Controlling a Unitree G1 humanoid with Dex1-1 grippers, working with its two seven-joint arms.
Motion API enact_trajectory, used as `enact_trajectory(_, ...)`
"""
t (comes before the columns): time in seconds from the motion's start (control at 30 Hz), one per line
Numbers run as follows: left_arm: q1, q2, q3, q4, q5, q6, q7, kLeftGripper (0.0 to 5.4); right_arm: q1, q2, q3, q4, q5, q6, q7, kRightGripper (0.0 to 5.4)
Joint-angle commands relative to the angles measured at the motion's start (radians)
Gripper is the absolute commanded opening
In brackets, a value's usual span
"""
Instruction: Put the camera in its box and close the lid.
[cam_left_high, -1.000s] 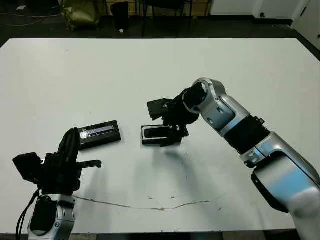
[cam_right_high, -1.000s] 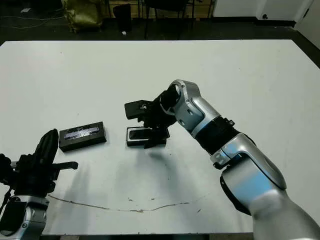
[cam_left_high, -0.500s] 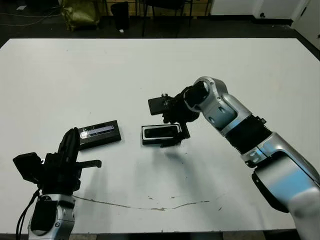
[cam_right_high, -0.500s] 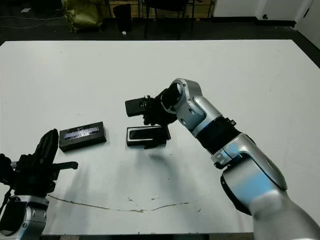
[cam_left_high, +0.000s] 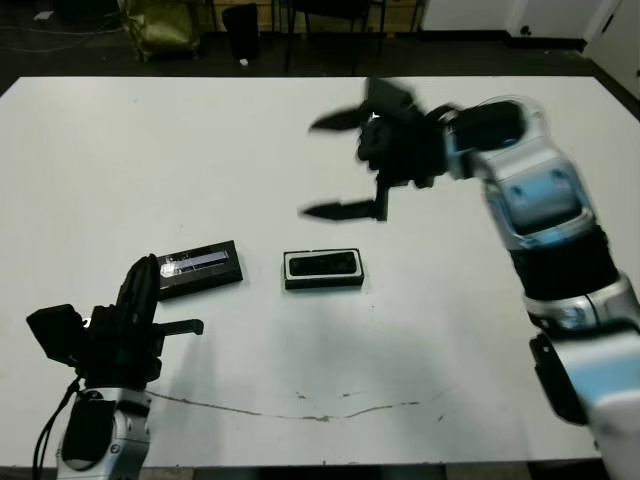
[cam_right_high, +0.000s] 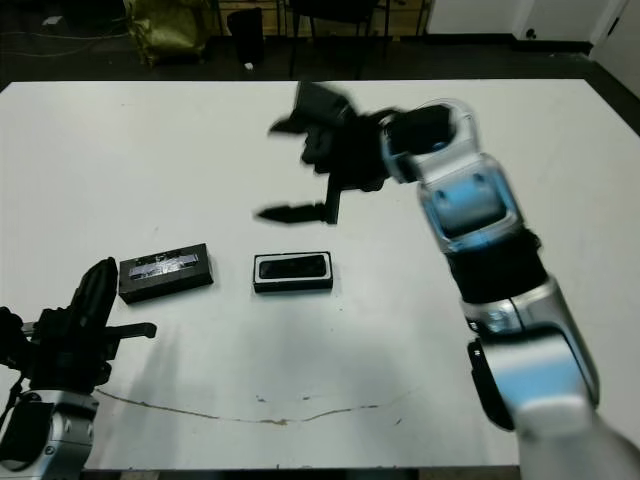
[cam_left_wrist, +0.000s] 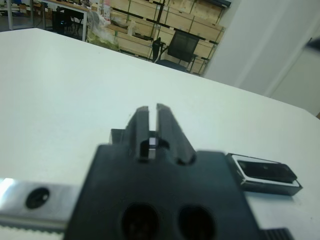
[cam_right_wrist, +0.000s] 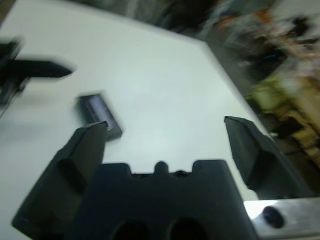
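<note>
The camera (cam_left_high: 323, 264) lies inside the box (cam_left_high: 324, 271), just below the middle of the left eye frame, so the first half of the job looks done — what remains is the lid. The lid (cam_left_high: 199, 269) rests flat on the desk (cam_left_high: 150, 150) at the frame's lower left, silvery stripe up, a short gap to the left of the box and not touching it.

The right tool (cam_left_high: 345, 165) hangs in the air in the upper middle of the frame, above and apart from the box, blurred with motion. Its 2 fingers are spread wide apart and nothing is between them; the right wrist view shows the same wide gap, with only bare desk and a smeared dark shape that is probably the box or lid beyond.

The left tool (cam_left_wrist: 149, 125) sits low at the bottom left of the left eye frame, near the lid's left end. In its wrist view the 2 fingers stand pressed almost together with only a thin slit between, holding nothing, and the lid's edge shows just past them.

The next move, as I judge it, calls for 1 tool to part its fingers around the lid, lift it level, carry it over the box and seat it squarely — any tilt could catch on the rim or nudge the box aside.
</note>
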Motion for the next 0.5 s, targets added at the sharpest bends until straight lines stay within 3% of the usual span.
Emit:
enact_trajectory(0.03,0.004,0.007,0.004,0.015,0.004,0.009,-0.004,0.00,0.123,0.016,-0.013,-0.066,-0.008,-0.011,-0.131,4.36)
enact_trajectory(0.27,0.003,0.008,0.005,0.012,0.006,0.012,-0.004,0.00,0.297,-0.036,0.089,-0.071,-0.155,-0.172,-0.299,2.76)
enact_trajectory(0.5,0.001,0.006,0.008,0.010,0.004,0.022,0.005,0.00,0.500,0.002,0.136,-0.060,-0.222,-0.423,-0.463,1.16)
